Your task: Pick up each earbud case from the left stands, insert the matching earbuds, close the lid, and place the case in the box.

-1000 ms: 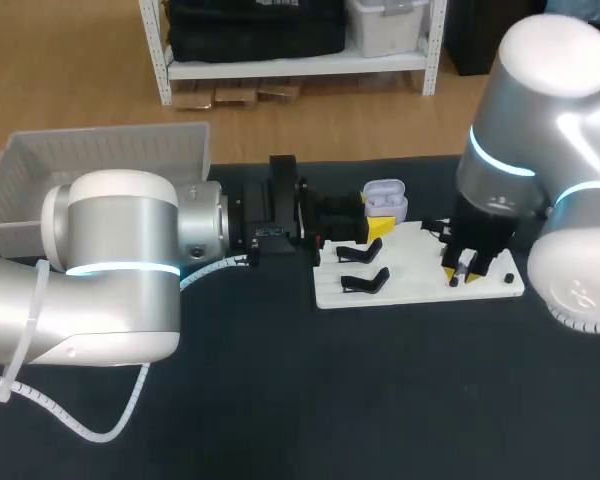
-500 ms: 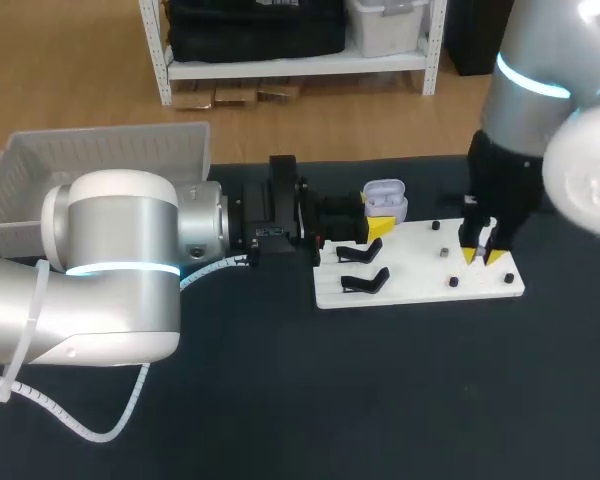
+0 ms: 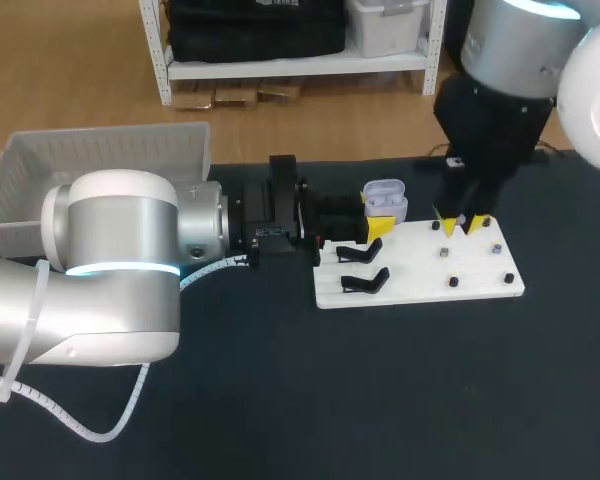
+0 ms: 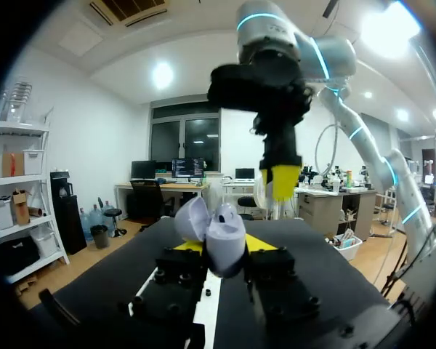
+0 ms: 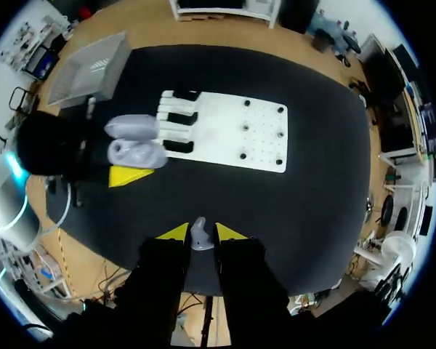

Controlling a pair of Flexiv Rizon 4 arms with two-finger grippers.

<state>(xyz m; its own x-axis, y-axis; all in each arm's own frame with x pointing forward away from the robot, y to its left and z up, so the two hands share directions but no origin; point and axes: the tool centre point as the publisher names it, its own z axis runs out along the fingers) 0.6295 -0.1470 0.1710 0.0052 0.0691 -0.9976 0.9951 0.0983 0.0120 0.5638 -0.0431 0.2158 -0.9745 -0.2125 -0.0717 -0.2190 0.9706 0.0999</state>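
Gripping a pale lilac rounded plastic earbud case [image 3: 384, 200], your left jaws hold it lid-open, mouth up, long axis along them; right jaws pinch a white earbud [image 5: 198, 234]

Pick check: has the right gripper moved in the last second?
Yes. The right gripper moved from the near right of the white board to its far edge, toward the earbud case.

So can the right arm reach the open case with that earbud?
Probably yes: the case is held with its lid open, and nothing stands between it and the right arm's fingers holding the earbud.
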